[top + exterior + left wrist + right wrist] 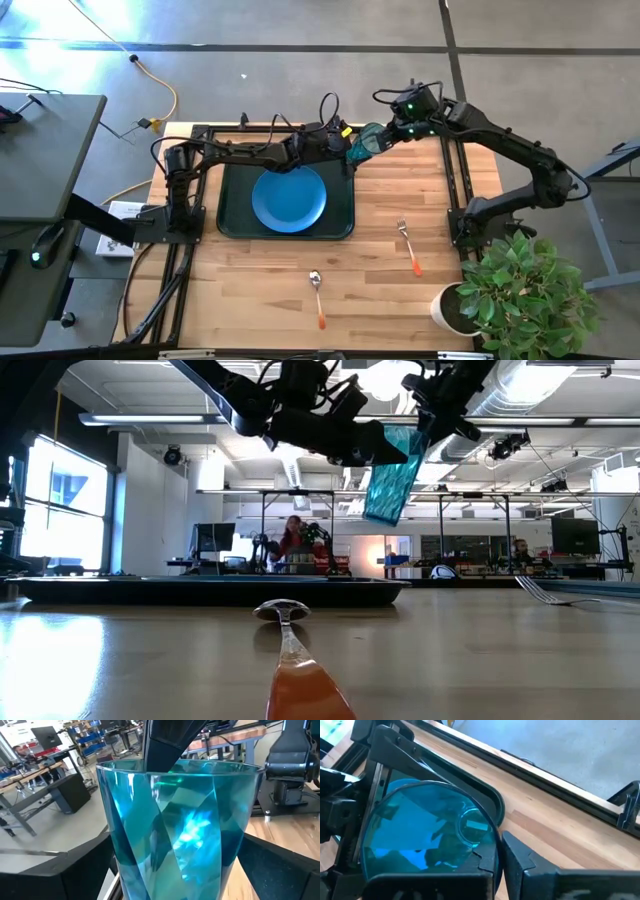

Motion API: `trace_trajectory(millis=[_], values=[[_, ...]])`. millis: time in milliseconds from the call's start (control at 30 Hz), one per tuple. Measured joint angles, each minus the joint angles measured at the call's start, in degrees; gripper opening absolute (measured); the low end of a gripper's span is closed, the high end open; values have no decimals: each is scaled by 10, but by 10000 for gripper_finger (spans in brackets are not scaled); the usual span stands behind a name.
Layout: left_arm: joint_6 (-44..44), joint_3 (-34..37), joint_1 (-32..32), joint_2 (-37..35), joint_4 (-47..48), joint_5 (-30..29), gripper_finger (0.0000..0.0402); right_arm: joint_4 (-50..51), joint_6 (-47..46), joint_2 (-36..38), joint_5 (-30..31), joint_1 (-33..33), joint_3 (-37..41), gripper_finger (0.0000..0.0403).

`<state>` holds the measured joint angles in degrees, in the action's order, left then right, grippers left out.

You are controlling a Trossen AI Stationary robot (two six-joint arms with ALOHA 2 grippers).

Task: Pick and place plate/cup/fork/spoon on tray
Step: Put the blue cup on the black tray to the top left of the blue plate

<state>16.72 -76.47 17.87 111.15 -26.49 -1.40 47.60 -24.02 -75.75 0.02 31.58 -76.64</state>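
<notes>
The teal cup (362, 145) hangs in the air over the tray's far right corner, tilted in the low view (395, 475). My right gripper (385, 135) is shut on its top. My left gripper (345, 150) is open around its sides, and the cup fills the left wrist view (175, 830). The blue plate (288, 198) lies flat in the dark tray (232, 228). The fork (408, 245) and the spoon (318, 295) lie flat on the table nearer the front edge. My left gripper has the cup's side walls (117, 855) between its two fingers (75, 870), roughly level from the table's left, across the cup. The cup is clear of the tray. My right gripper holds the cup's rim (200, 767) from above. One finger (167, 745) reaches down inside and the other (525, 860) stands outside the wall. The cup hangs tilted below it.
A white pot with a leafy plant (455, 305) stands at the table's front right corner. The spoon (285, 622) lies close in front of the low camera. The bare wood between the tray and the plant holds only the fork.
</notes>
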Motion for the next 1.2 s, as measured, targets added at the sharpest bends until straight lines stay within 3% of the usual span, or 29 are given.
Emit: trace_trajectory(millis=[533,800,967,1200], values=[[-16,-1,3,0,-21,-8,384,-27,38,9,37,-2,0,95],[-93,3,33,-10,9,-23,383,-67,85,74,132,-10,-10,99],[-130,77,65,-50,6,-58,383,-67,98,108,148,-25,-2,99],[-136,293,85,-197,-72,-168,383,-101,113,122,163,-48,50,99]])
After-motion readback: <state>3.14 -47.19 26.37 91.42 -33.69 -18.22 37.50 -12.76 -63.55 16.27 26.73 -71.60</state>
